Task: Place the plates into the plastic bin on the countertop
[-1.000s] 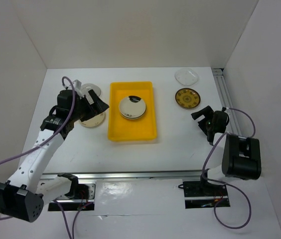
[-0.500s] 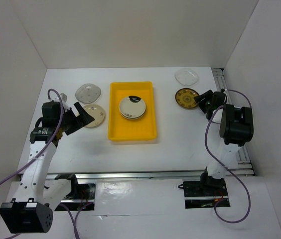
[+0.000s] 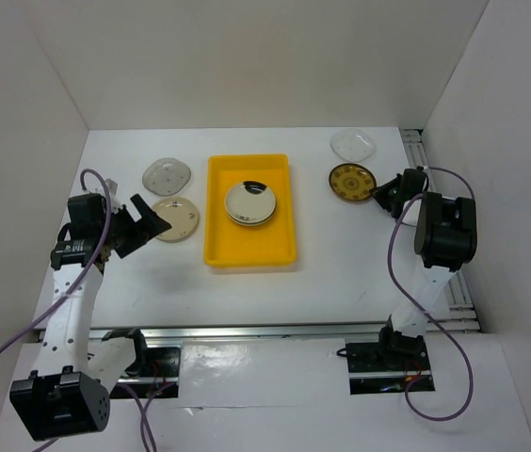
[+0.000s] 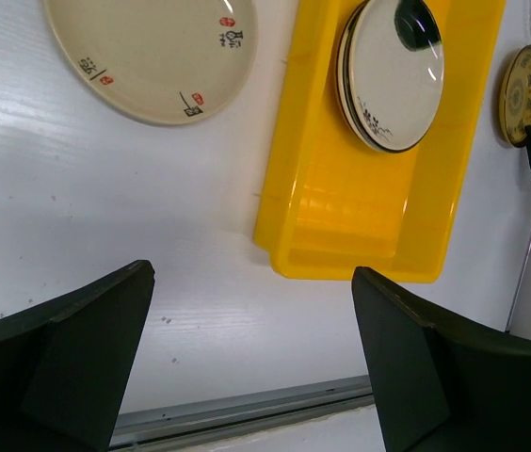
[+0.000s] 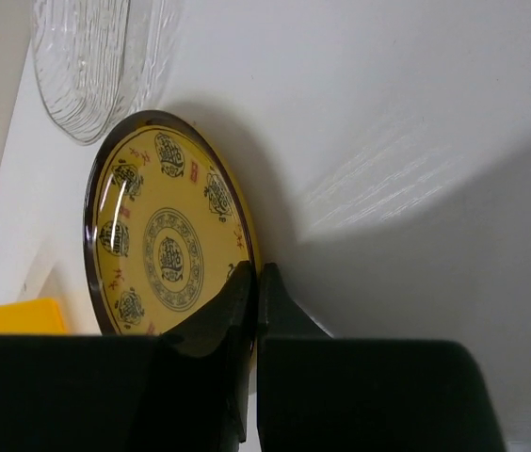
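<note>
Right end effector (image 5: 254, 273) pinched fully shut at the near rim of the gold-patterned plate (image 5: 167, 240), looks sketchy

Can't tell if it actually has the rim. A thin edge bite could slip, or shove the plate into the clear plate (image 5: 87, 66) just beyond it. The wall is close behind it, with open desk (image 3: 341, 254) between it and the yellow bin (image 3: 215, 212) to its left. Left end effector (image 4: 251, 275) gapes wide and empty, cream plate (image 4: 148, 52) just ahead.
</note>
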Robot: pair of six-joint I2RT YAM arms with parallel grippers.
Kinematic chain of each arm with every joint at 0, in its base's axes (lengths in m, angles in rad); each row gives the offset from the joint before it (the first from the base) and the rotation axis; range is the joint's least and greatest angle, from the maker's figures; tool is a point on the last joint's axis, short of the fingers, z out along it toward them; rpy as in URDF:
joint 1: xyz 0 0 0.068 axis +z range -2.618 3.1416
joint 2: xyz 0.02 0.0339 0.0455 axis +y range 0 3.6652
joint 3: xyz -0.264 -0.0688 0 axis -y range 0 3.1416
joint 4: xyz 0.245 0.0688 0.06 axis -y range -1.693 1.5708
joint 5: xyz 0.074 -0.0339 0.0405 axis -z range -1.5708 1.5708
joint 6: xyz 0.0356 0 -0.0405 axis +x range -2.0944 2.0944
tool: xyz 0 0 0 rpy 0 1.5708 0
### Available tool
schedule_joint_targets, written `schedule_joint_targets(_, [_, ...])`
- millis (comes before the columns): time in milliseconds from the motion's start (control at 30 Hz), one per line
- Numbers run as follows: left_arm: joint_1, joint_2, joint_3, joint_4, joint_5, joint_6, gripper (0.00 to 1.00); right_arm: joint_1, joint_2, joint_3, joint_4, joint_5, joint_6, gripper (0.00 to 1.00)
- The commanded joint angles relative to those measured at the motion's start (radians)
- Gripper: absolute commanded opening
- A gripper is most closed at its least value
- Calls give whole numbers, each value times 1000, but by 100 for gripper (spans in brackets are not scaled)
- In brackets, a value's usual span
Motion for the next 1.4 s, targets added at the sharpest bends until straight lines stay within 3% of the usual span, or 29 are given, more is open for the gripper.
schedule_joint_targets(0, [33, 4, -10, 17, 45, 29, 100, 19, 28, -16, -235, 34, -36, 0])
schedule_joint_targets(167, [43, 14, -10, 17, 3, 16, 100, 59, -156, -68, -190, 75, 18, 0])
schedule_joint_targets(333, [52, -6, -19, 7, -33, -2, 100, 185, -444, -148, -115, 249, 36, 0])
schedule_joint_targets(500, [52, -6, -19, 7, -33, -2, 100, 321, -564, -194, -57, 340, -6, 0])
schedule_joint_targets(733, [52, -6, -19, 7, -33, -2, 100, 528, -456, -49, -98, 157, -146, 0])
schedule_joint_targets(933, [52, 3, -19, -2, -42, -2, 100, 631, -296, 92, -167, 112, -203, 0])
schedule_joint_targets(1367, [52, 23, -19, -2, -42, -2, 100, 687, -117, 237, -235, 153, -246, 0])
